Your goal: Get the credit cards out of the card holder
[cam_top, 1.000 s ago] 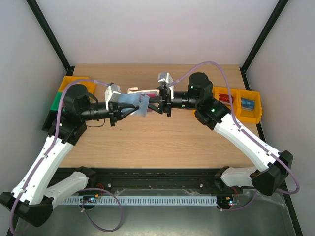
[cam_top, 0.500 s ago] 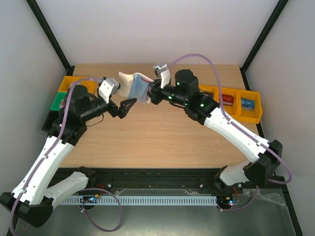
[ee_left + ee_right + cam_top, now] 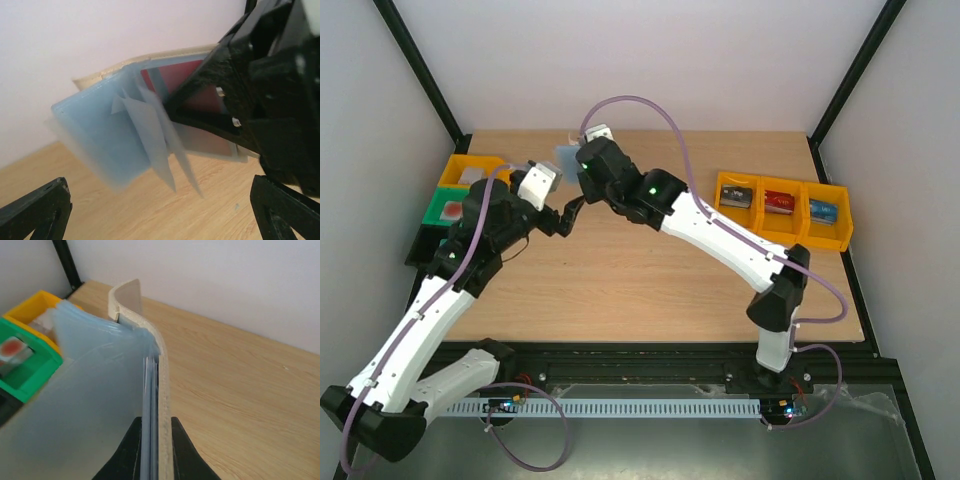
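Right tool tight on card holder; left tool spread, empty.

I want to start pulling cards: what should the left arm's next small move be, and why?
Probably ease the open left gripper forward toward the red credit card. The right gripper is shut on the card holder, holding it open in the air facing the left fingers, and the card sits inside it, ungripped.
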Action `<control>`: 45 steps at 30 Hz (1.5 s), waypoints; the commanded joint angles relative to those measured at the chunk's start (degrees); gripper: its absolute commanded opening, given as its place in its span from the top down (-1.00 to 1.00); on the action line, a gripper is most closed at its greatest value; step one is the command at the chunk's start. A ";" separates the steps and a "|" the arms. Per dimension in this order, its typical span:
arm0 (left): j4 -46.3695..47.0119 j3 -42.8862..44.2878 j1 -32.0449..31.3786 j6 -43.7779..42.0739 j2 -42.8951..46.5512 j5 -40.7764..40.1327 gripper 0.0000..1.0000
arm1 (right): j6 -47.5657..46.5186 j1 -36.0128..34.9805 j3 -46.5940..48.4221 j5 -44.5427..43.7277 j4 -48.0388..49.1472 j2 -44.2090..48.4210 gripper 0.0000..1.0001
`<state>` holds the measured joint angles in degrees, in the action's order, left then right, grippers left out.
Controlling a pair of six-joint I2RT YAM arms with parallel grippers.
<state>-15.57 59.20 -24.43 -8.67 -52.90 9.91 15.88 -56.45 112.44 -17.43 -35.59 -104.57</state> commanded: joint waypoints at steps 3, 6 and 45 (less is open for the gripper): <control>2.07 -3.62 -0.48 5.33 1.46 -0.31 -0.98 | -1.42 -0.11 5.90 12.96 -7.19 -3.74 0.97; 2.06 -5.50 0.00 6.02 2.15 -2.92 -0.98 | -1.69 0.18 2.05 26.15 -2.00 -0.75 0.97; 20.20 -11.74 10.68 25.41 10.57 52.31 0.96 | -22.03 11.49 -26.25 73.94 10.61 27.71 0.30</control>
<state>1.78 47.88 -14.20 16.01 -42.94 61.69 -4.43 -44.95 86.32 56.23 -26.17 -78.11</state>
